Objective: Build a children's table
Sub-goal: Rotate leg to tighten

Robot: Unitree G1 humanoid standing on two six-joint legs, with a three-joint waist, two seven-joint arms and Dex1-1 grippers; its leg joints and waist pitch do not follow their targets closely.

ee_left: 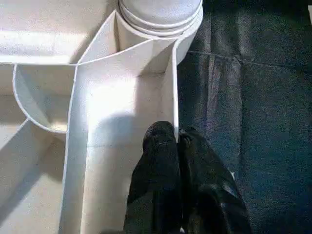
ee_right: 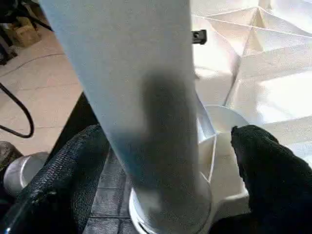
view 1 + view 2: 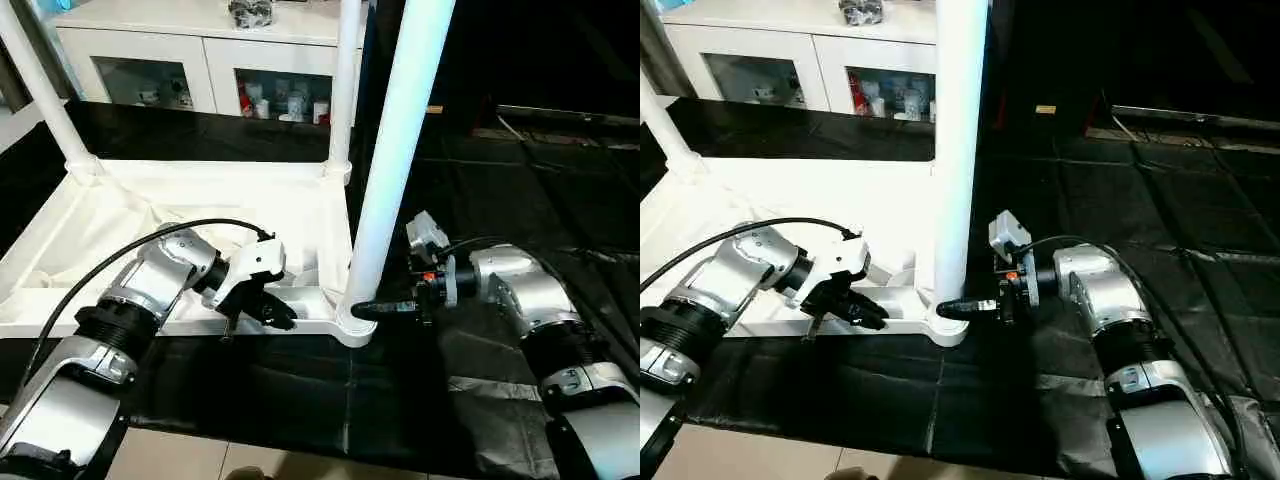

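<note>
The children's table top (image 3: 250, 200) lies upside down on a black mat, ribbed underside up. Three white legs stand in its corner sockets: the near right leg (image 3: 400, 150), a far right leg (image 3: 345, 90) and a far left leg (image 3: 40, 90). My left gripper (image 3: 270, 312) is shut on the thin front rim wall (image 1: 173, 87) of the top, a short way left of the near right socket. My right gripper (image 2: 168, 141) stands open astride the foot of the near right leg (image 2: 146, 97), with one finger (image 2: 63, 180) on one side and the other finger (image 2: 273, 165) clear of the tube.
A white glass-door cabinet (image 3: 200, 60) stands behind the table top. The black mat (image 3: 500, 180) stretches to the right and toward me, with pale floor (image 3: 180, 460) at its near edge. A black cable (image 3: 120, 255) arcs over my left forearm.
</note>
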